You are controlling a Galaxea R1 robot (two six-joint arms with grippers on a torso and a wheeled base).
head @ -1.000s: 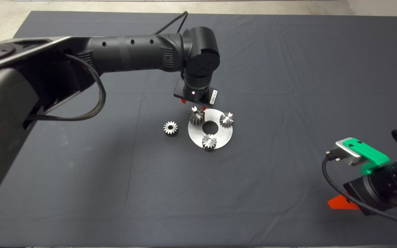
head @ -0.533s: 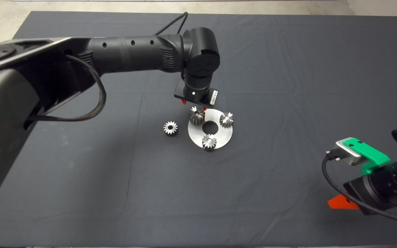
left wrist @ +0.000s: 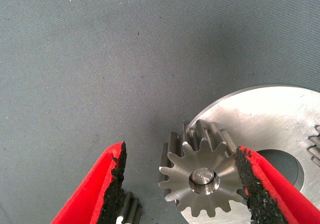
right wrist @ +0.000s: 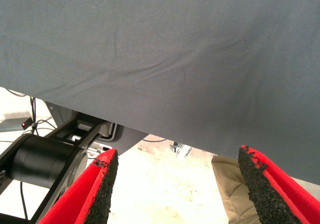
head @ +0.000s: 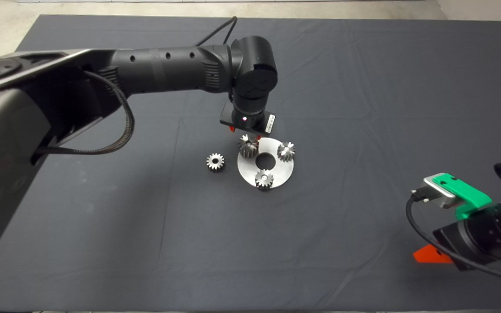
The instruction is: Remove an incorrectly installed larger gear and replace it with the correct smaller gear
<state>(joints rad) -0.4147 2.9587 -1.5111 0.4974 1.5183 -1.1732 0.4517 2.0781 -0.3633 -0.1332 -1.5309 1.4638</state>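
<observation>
The larger gear [head: 248,146] sits on a peg at the back left of a round silver plate [head: 279,171]. My left gripper [head: 245,134] hangs straight over it, mostly hidden under its own wrist. In the left wrist view the larger gear [left wrist: 200,181] lies between the open fingers of the left gripper [left wrist: 181,153]. One pad [left wrist: 250,181] is at its teeth; the other pad [left wrist: 117,181] stands apart. The smaller gear [head: 215,161] lies loose on the mat left of the plate, and its edge [left wrist: 128,209] peeks out by one finger.
Two more small gears [head: 285,150] [head: 264,178] sit on pegs on the plate, around its centre hole. My right gripper [head: 433,256] is parked at the lower right edge, open [right wrist: 177,184], its wrist view showing the mat's edge and the floor beyond.
</observation>
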